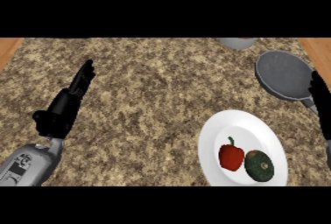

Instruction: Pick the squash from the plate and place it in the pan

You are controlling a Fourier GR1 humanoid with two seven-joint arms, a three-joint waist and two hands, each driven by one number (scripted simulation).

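The squash lies on the plate, below the right robot hand, whose fingers are straight, holding nothing.

The squash sits on the white plate, a dark green, rounded thing with faint mottling and a small pale spot at its middle, lying toward the plate's lower right part, just beside the plate's near rim. The plate is round, glossy and white, low at the view's right on the speckled counter. Up beyond it, well apart from the squash, lies the pan: grey, round and shallow, its inside bare, set near the counter's right edge, with its handle running down and to the right toward the plate's side. Plate and pan are near but not touching.
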